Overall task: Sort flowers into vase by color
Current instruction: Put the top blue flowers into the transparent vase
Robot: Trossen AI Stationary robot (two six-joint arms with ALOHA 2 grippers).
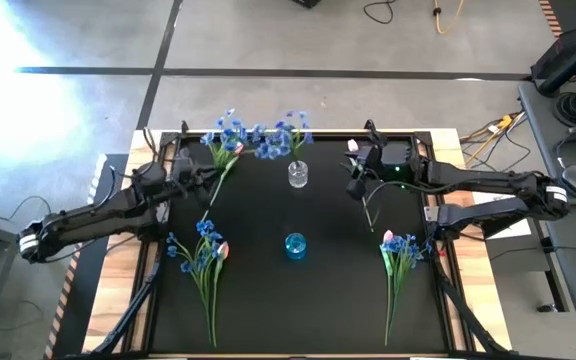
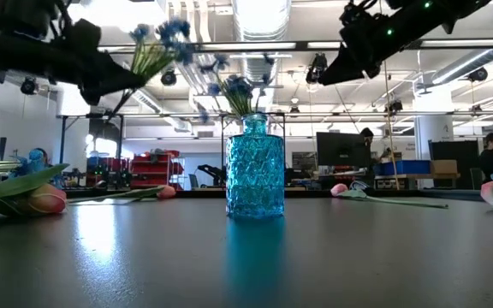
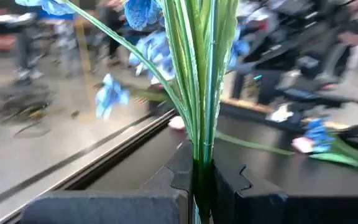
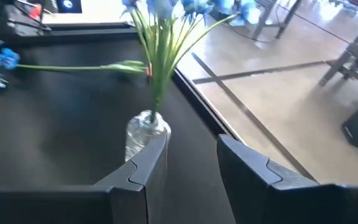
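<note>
My left gripper (image 3: 202, 177) is shut on a blue flower spray (image 1: 226, 132), held high over the table's far left (image 2: 157, 43). The clear vase (image 1: 298, 176) at the far middle holds blue sprays (image 4: 160, 37) by their stems. The blue vase (image 2: 254, 167) stands at the centre of the table. My right gripper (image 4: 191, 165) hovers open just right of the clear vase (image 4: 145, 134), with nothing between its fingers. One pink tulip (image 2: 168, 192) lies flat on the table under the left gripper. Another tulip (image 2: 341, 190) lies below the right gripper. My left gripper pinches the spray's bunch of green stems (image 3: 202, 146) between its two fingers, which reach in level from the table's left. The spray is lifted clear of the table and rises beyond the fingertips, blossoms (image 3: 143, 12) uppermost. How far back the stems reach is hidden by the fingers.
A pile of blue sprays and tulips (image 1: 203, 255) lies at the near left. A second pile (image 1: 400, 250) lies at the near right. The black table has raised edges (image 1: 268, 130). Cables and equipment stand off the table's right side.
</note>
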